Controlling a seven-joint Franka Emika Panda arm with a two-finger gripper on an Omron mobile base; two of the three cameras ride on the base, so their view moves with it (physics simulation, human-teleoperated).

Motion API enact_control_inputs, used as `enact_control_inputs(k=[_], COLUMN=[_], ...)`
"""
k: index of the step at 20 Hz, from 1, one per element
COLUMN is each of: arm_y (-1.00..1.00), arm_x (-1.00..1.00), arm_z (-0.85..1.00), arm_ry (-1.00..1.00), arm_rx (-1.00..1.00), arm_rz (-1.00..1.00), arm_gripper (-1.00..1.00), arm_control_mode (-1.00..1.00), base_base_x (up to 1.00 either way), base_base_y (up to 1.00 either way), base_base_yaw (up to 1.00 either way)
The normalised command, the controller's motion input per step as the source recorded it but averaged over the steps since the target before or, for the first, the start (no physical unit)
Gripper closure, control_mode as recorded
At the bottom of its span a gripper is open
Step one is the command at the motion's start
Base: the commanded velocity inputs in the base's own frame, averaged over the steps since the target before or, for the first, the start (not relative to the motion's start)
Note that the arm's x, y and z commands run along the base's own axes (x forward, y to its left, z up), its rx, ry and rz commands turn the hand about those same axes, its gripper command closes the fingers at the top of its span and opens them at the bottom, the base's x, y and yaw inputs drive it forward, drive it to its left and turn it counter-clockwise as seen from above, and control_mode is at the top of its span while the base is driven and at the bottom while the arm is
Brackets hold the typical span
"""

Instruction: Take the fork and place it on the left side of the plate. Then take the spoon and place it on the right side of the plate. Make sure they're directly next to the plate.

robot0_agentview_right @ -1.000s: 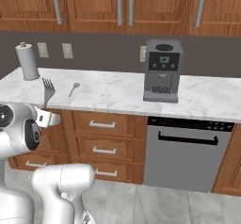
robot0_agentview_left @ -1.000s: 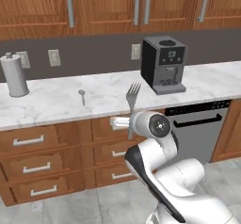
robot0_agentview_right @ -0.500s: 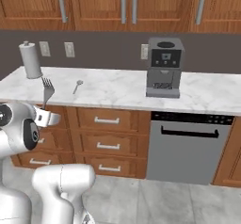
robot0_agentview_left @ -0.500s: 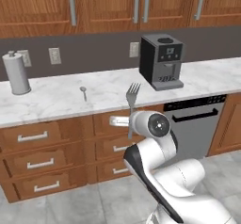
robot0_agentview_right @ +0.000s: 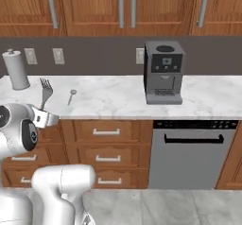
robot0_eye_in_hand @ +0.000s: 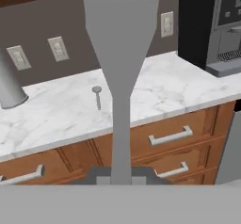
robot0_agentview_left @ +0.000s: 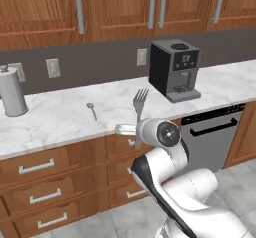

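My gripper (robot0_agentview_left: 128,129) is shut on the lower handle of the fork (robot0_agentview_left: 139,104), a grey metal fork held upright with its tines pointing up, in front of the counter edge. The same fork (robot0_agentview_right: 46,90) rises above the gripper (robot0_agentview_right: 45,116) at the left of the right base view. In the hand view the fork (robot0_eye_in_hand: 120,53) stands close up from the gripper (robot0_eye_in_hand: 120,177). The spoon (robot0_agentview_left: 91,110) lies on the marble counter beyond the fork; it is seen again as the spoon (robot0_agentview_right: 71,96) and the spoon (robot0_eye_in_hand: 97,96). The plate is out of view.
A black coffee machine (robot0_agentview_left: 174,69) stands on the counter (robot0_agentview_left: 60,122) to the right, and a paper towel holder (robot0_agentview_left: 11,91) to the left. Wooden drawers (robot0_agentview_left: 40,182) and a dishwasher (robot0_agentview_right: 194,153) sit under the counter, with cabinets above.
The whole picture has shifted a little, so the base and its cameras have moved. The fork stays upright in the shut gripper, and the spoon lies where it was.
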Motion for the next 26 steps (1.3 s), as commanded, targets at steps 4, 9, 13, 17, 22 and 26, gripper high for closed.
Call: enact_control_inputs(k=[4, 9, 13, 17, 22, 26], arm_y=[0.0, 0.0, 0.0, 0.0, 0.0, 0.0], arm_x=[0.0, 0.0, 0.0, 0.0, 0.0, 0.0], arm_z=[0.0, 0.0, 0.0, 0.0, 0.0, 0.0], arm_ry=[0.0, 0.0, 0.0, 0.0, 0.0, 0.0], arm_rx=[0.0, 0.0, 0.0, 0.0, 0.0, 0.0], arm_rz=[0.0, 0.0, 0.0, 0.0, 0.0, 0.0], arm_gripper=[1.0, 1.0, 1.0, 1.0, 1.0, 1.0], arm_control_mode=[1.0, 1.0, 1.0, 1.0, 1.0, 1.0], base_base_x=[0.13, -0.91, -1.0, -1.0, -1.0, -1.0], base_base_y=[0.66, 0.42, 0.38, 0.38, 0.18, -0.08], base_base_yaw=[-0.36, -0.47, -0.48, -0.45, -0.35, -0.22])
